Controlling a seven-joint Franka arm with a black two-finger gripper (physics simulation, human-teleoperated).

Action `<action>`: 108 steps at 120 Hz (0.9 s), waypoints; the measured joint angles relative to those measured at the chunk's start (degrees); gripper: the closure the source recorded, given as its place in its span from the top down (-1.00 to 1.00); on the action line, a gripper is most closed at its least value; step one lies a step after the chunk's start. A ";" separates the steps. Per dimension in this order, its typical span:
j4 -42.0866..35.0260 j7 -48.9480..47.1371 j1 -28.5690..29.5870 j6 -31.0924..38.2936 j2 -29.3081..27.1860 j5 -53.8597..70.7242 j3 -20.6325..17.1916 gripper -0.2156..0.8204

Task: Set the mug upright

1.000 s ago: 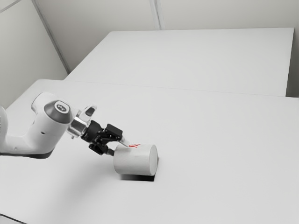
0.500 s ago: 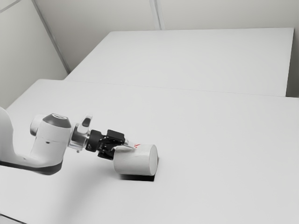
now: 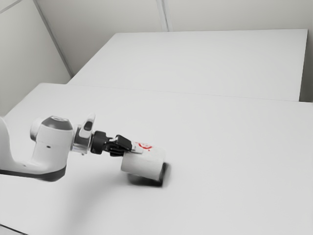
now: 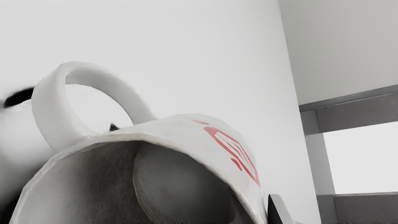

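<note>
The mug [image 3: 143,165] is at the end of the claw [image 3: 139,151], above the counter [image 3: 225,161], lying over on its side and tilted, its closed base toward the exterior view's right and lower than its mouth. The claw is clamped on the mug's wall at the rim [image 4: 140,136]: one finger [image 4: 238,214] sits inside the mouth, the other [image 4: 281,210] outside against the wall. The mouth faces back toward the claw, showing the inner bottom [image 4: 180,180].

The handle [image 4: 48,109] juts from the wall apart from the fingers, with the red print [image 4: 213,133] between it and the gripped stretch. A dark shadow [image 3: 159,182] lies under the mug; whether the base edge touches the counter I cannot tell.

The counter stretches well past the mug toward the exterior view's right. Its far edge meets another white tabletop [image 3: 195,61], with pale walls [image 3: 98,17] behind.
</note>
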 joint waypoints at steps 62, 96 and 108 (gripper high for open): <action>12.24 -5.66 -0.17 0.27 -2.18 23.64 -2.63 -0.93; 19.86 -21.26 0.56 -3.17 -2.20 52.74 -5.14 -0.93; 20.17 -26.91 0.77 -4.11 -2.40 59.76 -6.41 -0.93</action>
